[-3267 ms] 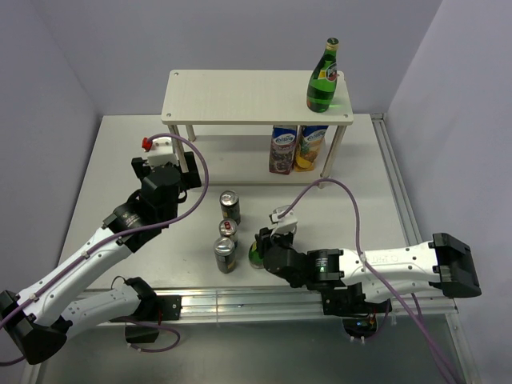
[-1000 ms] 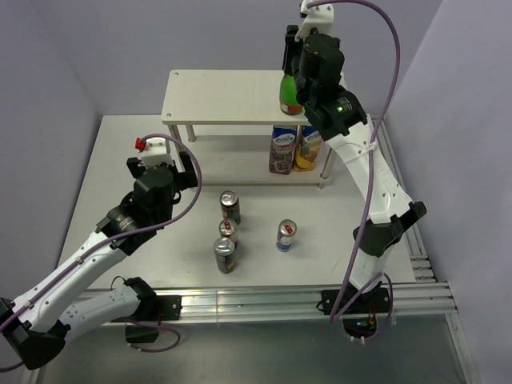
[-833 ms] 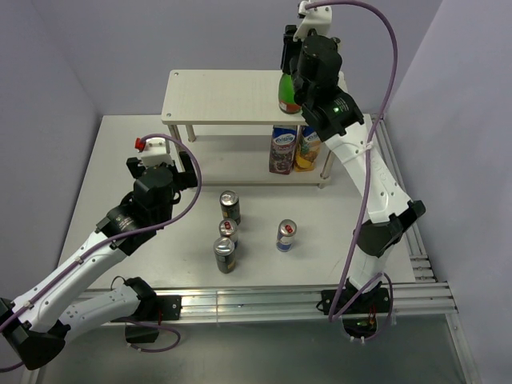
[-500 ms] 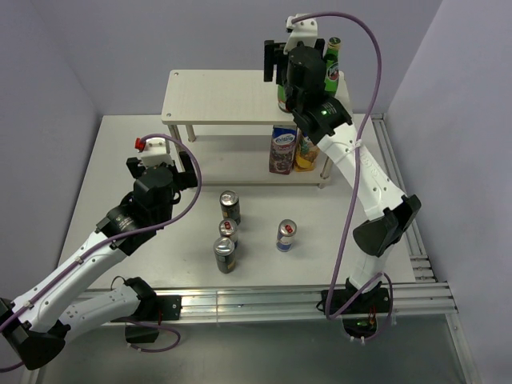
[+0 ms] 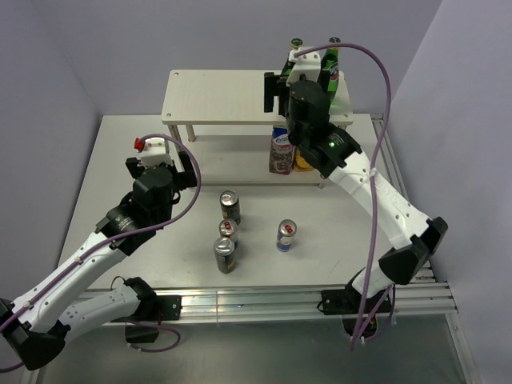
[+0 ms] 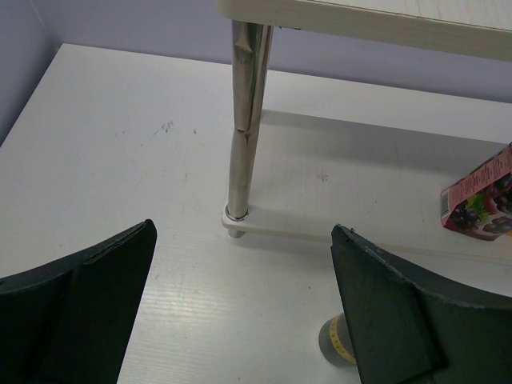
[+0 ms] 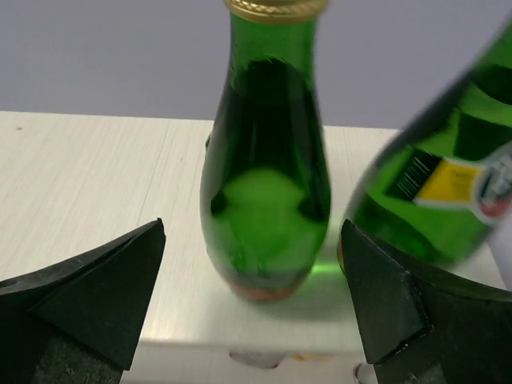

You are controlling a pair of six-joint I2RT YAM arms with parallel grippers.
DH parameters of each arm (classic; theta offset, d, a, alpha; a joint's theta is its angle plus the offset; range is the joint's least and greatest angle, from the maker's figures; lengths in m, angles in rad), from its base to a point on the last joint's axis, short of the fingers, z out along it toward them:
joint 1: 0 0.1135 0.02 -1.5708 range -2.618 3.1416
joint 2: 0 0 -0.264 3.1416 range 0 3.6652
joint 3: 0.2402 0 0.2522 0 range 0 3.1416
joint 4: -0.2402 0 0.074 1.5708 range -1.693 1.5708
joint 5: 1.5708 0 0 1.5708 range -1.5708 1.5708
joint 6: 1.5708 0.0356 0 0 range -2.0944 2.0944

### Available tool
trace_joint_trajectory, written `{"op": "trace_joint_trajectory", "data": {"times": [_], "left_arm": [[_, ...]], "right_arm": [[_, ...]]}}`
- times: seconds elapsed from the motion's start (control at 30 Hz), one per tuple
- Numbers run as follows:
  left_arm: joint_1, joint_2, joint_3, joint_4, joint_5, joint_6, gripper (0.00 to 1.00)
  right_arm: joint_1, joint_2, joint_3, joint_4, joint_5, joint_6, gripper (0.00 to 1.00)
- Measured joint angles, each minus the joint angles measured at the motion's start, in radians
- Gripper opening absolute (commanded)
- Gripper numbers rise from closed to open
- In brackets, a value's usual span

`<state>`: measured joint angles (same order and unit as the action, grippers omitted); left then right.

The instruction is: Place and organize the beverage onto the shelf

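Note:
On the right end of the shelf's top board (image 5: 216, 96) stand two green bottles with gold caps, one (image 5: 297, 42) just left of the other (image 5: 332, 58). My right gripper (image 5: 300, 78) hovers open in front of them. In the right wrist view the plain bottle (image 7: 268, 160) stands upright on the board (image 7: 96, 176), a little beyond my open right gripper (image 7: 252, 312) and untouched; the labelled bottle (image 7: 448, 176) is at its right. Several cans (image 5: 228, 232) and one apart (image 5: 286, 235) stand on the table. My left gripper (image 5: 164, 164) is open and empty.
Two juice cartons (image 5: 282, 148) stand on the lower shelf at the right. In the left wrist view a shelf leg (image 6: 244, 120) is ahead of the open left gripper (image 6: 240, 320), a carton (image 6: 480, 200) at the right, and a can (image 6: 336, 344) peeks from behind the right finger.
My right gripper has opened and let go of the green bottle on the top board, then drawn back toward the near side. The left arm has not moved.

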<state>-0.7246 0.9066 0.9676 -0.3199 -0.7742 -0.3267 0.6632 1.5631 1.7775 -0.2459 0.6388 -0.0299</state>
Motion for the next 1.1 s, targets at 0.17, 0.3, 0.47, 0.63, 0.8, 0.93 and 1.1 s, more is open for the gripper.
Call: {"op": "trace_joint_trajectory", "data": {"times": [0.17,0.3,0.47,0.63,0.8,0.93,1.1], "left_arm": [[0.002,0.0,0.0,0.0,-0.001,0.0,0.98],[0.002,0.0,0.0,0.0,-0.001,0.0,0.98],[0.003,0.0,0.0,0.0,-0.001,0.0,0.98],[0.003,0.0,0.0,0.0,0.0,0.0,0.98],[0.005,0.0,0.0,-0.001,0.0,0.0,0.98],[0.008,0.0,0.0,-0.002,0.002,0.0,0.99],[0.009,0.015,0.0,-0.002,0.013,0.0,0.99]], "right_arm": [[0.065,-0.145,-0.129,0.029,0.06,0.033,0.98],[0.132,-0.266,-0.268,0.036,0.133,0.082,0.98],[0.249,-0.463,-0.541,-0.01,0.198,0.23,0.98],[0.405,-0.661,-0.822,-0.154,0.212,0.488,0.98],[0.502,-0.649,-0.925,-0.314,0.212,0.743,0.98],[0.538,-0.62,-0.983,-0.404,0.208,0.9,0.98],[0.543,-0.594,-1.027,-0.459,0.199,1.035,0.99]]}}
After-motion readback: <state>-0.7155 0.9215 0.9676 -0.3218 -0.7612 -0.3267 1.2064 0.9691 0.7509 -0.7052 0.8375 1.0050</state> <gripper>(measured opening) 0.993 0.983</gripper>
